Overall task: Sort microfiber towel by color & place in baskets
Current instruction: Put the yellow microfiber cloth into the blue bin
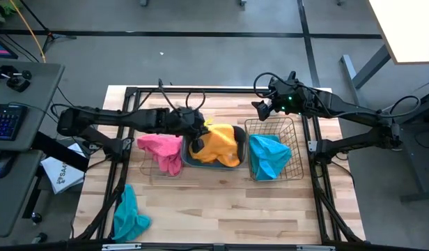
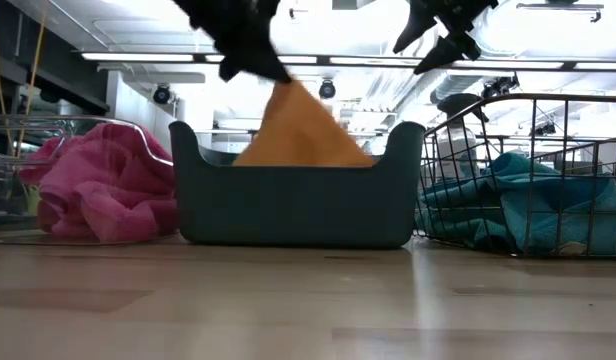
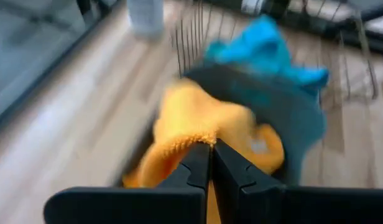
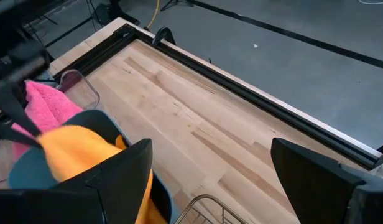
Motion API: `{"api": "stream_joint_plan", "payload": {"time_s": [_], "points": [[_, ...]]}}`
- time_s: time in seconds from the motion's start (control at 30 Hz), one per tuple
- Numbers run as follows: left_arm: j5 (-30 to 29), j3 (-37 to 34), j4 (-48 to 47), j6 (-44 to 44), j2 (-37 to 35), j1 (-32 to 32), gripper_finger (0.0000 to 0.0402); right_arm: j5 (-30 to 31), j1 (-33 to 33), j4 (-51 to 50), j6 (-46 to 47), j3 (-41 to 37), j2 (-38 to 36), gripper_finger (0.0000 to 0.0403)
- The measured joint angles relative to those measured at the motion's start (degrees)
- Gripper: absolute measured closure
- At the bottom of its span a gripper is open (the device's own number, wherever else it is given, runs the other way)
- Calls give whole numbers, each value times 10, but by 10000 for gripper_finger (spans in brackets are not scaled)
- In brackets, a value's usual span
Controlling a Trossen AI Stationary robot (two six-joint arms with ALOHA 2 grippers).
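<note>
Lowering an orange-yellow towel into the teal tub.

Lying loose near the tabletop's front-left corner: a turquoise towel (image 1: pixel 129 215), not yet sorted. Sitting mid-table, left to right: clear plastic box (image 1: pixel 153 166) holding a pink towel (image 1: pixel 164 150), dark teal tub (image 2: pixel 293 200), wire-mesh basket (image 1: pixel 290 132) holding a turquoise towel (image 1: pixel 268 156). Left gripper (image 3: pixel 211 163) pinching shut on the orange-yellow towel (image 1: pixel 218 145), part draped in the tub. Best releasing only once sunk below the rim. Right gripper (image 1: pixel 262 109) hovering spread wide and empty at the basket's back-left corner.
</note>
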Motion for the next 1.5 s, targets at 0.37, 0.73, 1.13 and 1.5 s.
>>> {"api": "stream_joint_plan", "payload": {"time_s": [0.37,0.73,1.13,1.5], "points": [[108,-30,-110,5,-23,-70,401,26,0,-2,1,0,0,78],[120,-29,30,56,75,43,401,34,0,-2,6,0,0,78],[139,-28,30,42,214,50,396,49,0,-2,14,-1,0,78],[155,70,-36,58,170,51,285,49,0,-7,21,-1,0,78]]}}
